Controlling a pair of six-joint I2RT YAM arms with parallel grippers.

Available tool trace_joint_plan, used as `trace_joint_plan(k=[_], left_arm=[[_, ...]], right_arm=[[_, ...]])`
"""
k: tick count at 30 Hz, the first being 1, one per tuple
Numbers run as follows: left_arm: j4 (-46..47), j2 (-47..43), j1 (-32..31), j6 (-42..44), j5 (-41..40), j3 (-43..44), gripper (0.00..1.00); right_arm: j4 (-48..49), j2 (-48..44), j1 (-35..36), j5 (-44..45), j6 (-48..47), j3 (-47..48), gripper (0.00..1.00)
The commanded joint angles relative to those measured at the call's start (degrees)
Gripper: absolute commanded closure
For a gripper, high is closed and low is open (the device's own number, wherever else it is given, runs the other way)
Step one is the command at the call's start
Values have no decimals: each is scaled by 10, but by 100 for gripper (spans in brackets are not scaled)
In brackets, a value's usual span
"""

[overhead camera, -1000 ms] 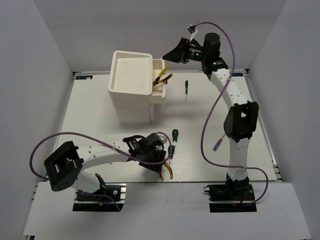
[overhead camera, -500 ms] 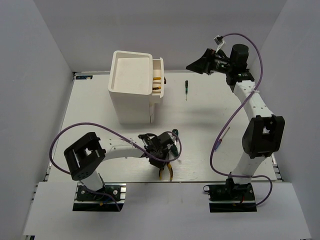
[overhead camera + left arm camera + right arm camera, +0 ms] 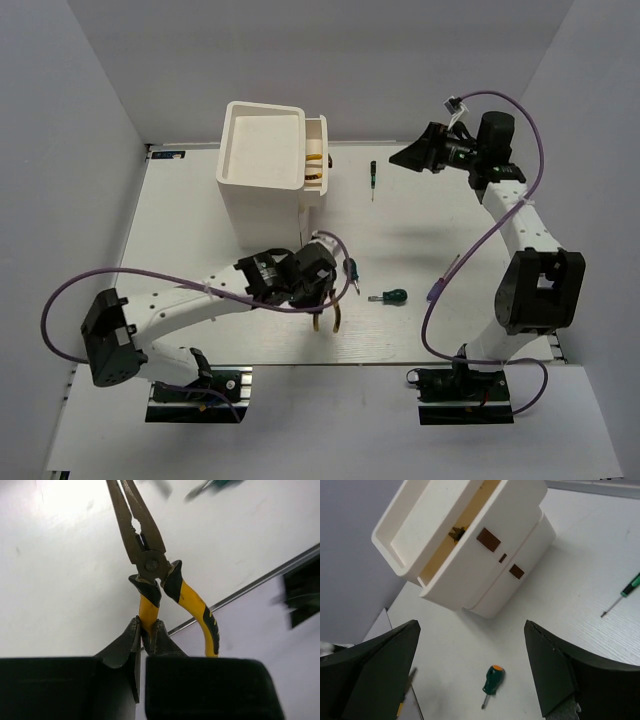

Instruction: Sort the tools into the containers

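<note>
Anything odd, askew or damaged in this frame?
The left pincer grips the pliers by one yellow handle only. The other handle splays free to the side, so the hold looks lopsided. Nothing looks spilled or damaged.

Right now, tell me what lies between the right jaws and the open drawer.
The top view shows one slim screwdriver on the table there, between the right gripper, jaws open, and the drawer.

White table; grey walls on three sides; metal strip along near edge.
</note>
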Motion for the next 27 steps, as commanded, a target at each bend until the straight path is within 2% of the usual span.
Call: trace_joint_plan(k=[1,4,7,10,13,16,18,22,24,27], left_arm=[[15,-36,4,28,-40,99,100],[50,-26,16,69,-67,158,100],[138,-19,46,109,-73,190,100],[147,34,91,120,-116,265,100],[125,102,138,120,-169,349,100],[120,160,190,149,-170,418,100],[72,203,223,178,-183,511,100],[-11,305,248,245,-226,675,100],[-12,335,261,286,-256,726,100],[8,342,266,317,-274,742,100]], right_arm=[[-61,-29,-10,-3,-72,-19,10],[-81,-43,-11,2,-103,-46,10],[-87,-57,-27,0,-117,-79,10],[-99,-65,-32,-5,-131,-99,10],[-107,-81,-33,-3,-148,-117,10],[-114,-91,-37,-5,-157,-134,10],[-115,-100,-38,-6,-161,-143,10],[-113,-108,-40,-5,-162,-159,10],[-110,-108,-41,-5,-161,-167,10],[-106,-107,-44,-5,-157,-170,10]])
